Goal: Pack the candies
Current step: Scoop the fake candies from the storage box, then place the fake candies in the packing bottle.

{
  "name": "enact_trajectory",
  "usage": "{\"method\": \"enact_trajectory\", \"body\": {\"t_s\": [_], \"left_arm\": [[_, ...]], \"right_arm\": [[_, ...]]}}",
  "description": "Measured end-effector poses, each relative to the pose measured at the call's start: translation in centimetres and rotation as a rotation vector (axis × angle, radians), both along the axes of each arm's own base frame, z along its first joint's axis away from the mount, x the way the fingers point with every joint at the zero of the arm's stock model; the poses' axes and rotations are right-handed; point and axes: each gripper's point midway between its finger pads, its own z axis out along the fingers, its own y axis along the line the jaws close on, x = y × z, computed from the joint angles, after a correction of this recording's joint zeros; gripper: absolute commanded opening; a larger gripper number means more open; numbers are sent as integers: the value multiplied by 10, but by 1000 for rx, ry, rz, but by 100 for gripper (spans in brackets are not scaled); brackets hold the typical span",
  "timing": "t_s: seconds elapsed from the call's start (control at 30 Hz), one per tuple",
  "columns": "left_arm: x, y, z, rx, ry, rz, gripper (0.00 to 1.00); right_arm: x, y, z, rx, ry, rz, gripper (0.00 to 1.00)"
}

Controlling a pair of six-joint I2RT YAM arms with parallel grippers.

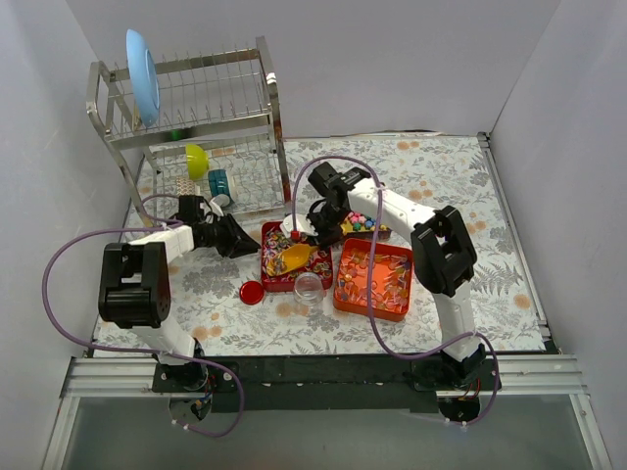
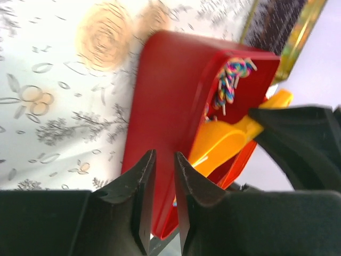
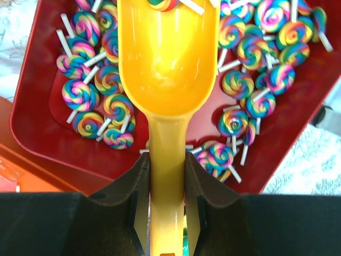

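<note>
The yellow scoop (image 3: 168, 64) is clamped by its handle between the closed jaws of the right gripper (image 3: 166, 162). Its bowl is laid over the red tray (image 3: 32, 128), where the striped swirl lollipops (image 3: 96, 90) are heaped on both sides. Only a few are seen at the bowl's far lip, the bowl being otherwise bare. The left gripper (image 2: 164, 156) is drawn in to a narrow slit at the tray's outer wall. Red is seen all along the gap, but the wall is not pinched. From above, reddish wrapped ones (image 1: 372, 279) are seen in the orange tray (image 1: 337, 289) just beside the red one, and pastel pieces (image 1: 359, 219) in a small tray (image 1: 382, 233) behind it. A clear cup (image 1: 309, 286) is stood just in front of the red tray and is taken to be the target. Scooping is judged to be the step in hand. It is best done with the lip kept low against the tray floor and driven under the thicker heap. The tray should be held against sliding, and the bowl tipped back before lifting, so that no sticks are caught on the rim and nothing is spilled.
</note>
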Motion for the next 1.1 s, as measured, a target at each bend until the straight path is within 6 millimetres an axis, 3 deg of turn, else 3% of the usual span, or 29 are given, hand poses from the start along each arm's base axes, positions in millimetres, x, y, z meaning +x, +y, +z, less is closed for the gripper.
{"method": "enact_trajectory", "body": {"t_s": [0.27,0.5,0.77,0.9,1.1], "left_arm": [[-15,-1,11,-29,-29,-93,32],[-18,12,15,-51,-40,-102,38],[-18,10,24,-72,-98,-164,41],[-22,8,24,-83,-108,-175,41],[-33,8,24,-70,-115,-169,42]], "right_arm": [[3,-16,6,43,10,-61,1],[2,-32,18,105,16,-137,1],[16,-44,72,207,-58,-226,1],[10,-47,104,251,-106,-231,1],[-6,-65,126,222,-133,-238,1]]}}
